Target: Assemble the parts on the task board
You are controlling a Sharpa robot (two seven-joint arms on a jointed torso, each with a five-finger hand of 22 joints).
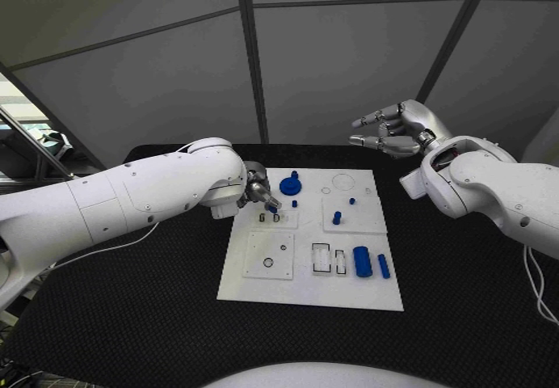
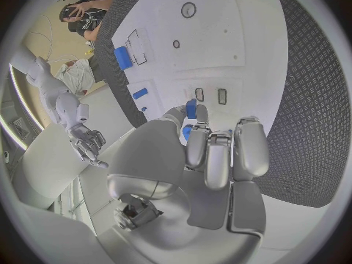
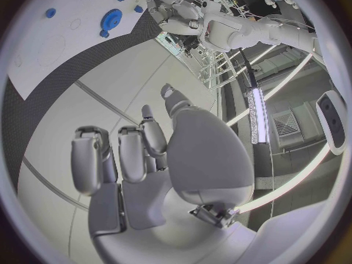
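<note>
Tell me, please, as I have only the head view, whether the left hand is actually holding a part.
Observer: Yes. The left wrist view shows the left hand pinching a small blue part between its thumb and a finger.
Operator: Where is the part aimed?
Observer: It sits close by two small rectangular slots in the task board; I cannot tell whether it touches.
Operator: And the right palm?
Observer: The right wrist view shows the right hand with fingers apart and nothing in its palm.

The white task board [image 1: 313,279] lies flat on the black tabletop [image 1: 140,307]. A blue gear [image 1: 290,187] and a peg [image 1: 337,217] stand in its far half. Two blue cylinders [image 1: 363,262] lie side by side near its right edge.
</note>
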